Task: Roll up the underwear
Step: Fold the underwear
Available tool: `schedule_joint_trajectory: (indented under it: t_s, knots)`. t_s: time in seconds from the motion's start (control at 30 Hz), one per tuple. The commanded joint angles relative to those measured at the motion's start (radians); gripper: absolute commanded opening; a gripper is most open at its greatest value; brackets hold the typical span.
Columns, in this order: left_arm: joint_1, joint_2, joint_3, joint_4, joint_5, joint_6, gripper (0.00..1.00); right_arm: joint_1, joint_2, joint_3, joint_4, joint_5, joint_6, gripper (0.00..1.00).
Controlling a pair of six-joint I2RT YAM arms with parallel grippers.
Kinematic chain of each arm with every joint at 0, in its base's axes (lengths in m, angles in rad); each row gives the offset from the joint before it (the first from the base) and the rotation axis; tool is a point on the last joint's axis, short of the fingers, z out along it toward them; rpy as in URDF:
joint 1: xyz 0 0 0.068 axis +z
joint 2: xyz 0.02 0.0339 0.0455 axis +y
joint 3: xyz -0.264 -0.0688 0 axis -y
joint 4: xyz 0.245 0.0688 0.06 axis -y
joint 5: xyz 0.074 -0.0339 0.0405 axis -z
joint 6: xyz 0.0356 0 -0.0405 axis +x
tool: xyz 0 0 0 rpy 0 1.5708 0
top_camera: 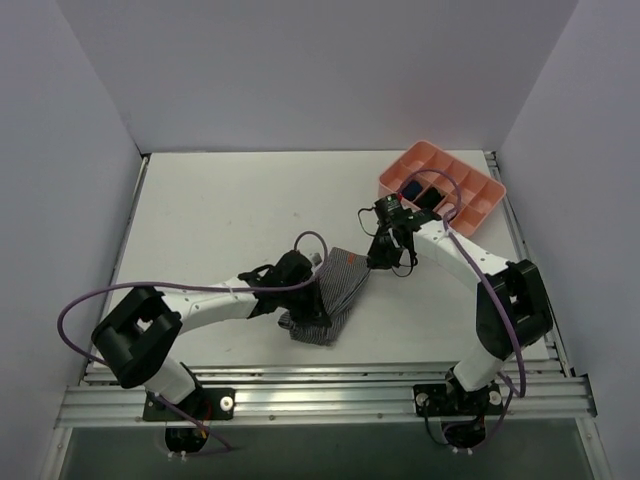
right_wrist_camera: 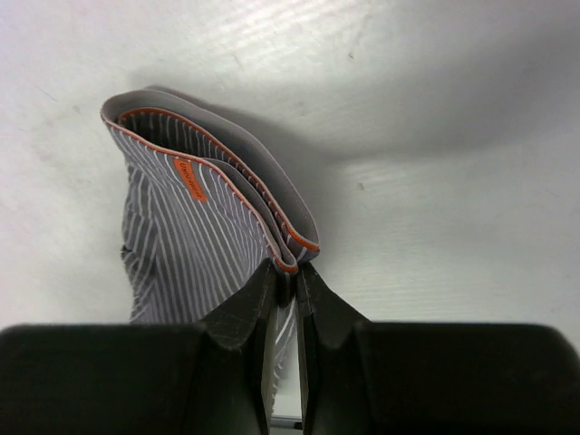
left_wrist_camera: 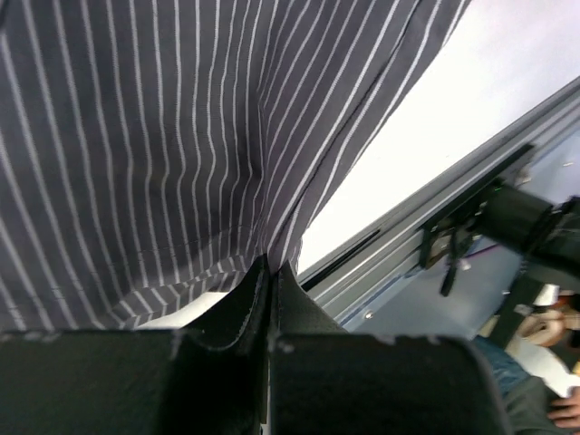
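Observation:
The underwear (top_camera: 335,290) is a grey finely striped garment lying mid-table between both arms, partly lifted. My left gripper (top_camera: 300,272) is shut on its near part; in the left wrist view the striped cloth (left_wrist_camera: 163,154) fills the frame above the closed fingertips (left_wrist_camera: 272,269). My right gripper (top_camera: 382,258) is shut on the grey, orange-trimmed waistband (right_wrist_camera: 272,213) at the garment's right corner, the fingers (right_wrist_camera: 249,304) pinching the folded band. A small orange tag (right_wrist_camera: 188,178) shows on the cloth. The underwear (right_wrist_camera: 181,245) hangs down from that grip.
A pink divided tray (top_camera: 465,190) stands at the back right, just behind the right wrist, with small dark bundles (top_camera: 425,195) in it. The metal rail (top_camera: 330,395) runs along the table's near edge. White walls close in the table on three sides.

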Motion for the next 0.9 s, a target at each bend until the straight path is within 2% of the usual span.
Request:
schedule_joint_trajectory:
  t_s: [0.0,0.07,0.37,0.7,0.87]
  knots:
    - [0.062,-0.036,-0.036,0.164,0.117,-0.009,0.02,-0.004,0.039,0.094,-0.055,-0.036,0.051,0.00]
    - [0.099,-0.030,-0.054,0.231,0.172,-0.012,0.02,-0.004,0.066,0.144,-0.054,-0.056,0.062,0.00]
    - [0.182,-0.019,-0.065,0.226,0.257,0.042,0.03,0.007,0.195,0.291,-0.063,-0.091,0.064,0.00]
    - [0.201,0.006,-0.027,0.270,0.292,0.034,0.03,0.005,0.225,0.306,-0.075,-0.105,-0.009,0.00]
    - [0.187,0.030,-0.007,0.253,0.289,0.036,0.03,-0.005,0.208,0.302,-0.126,-0.049,-0.045,0.00]
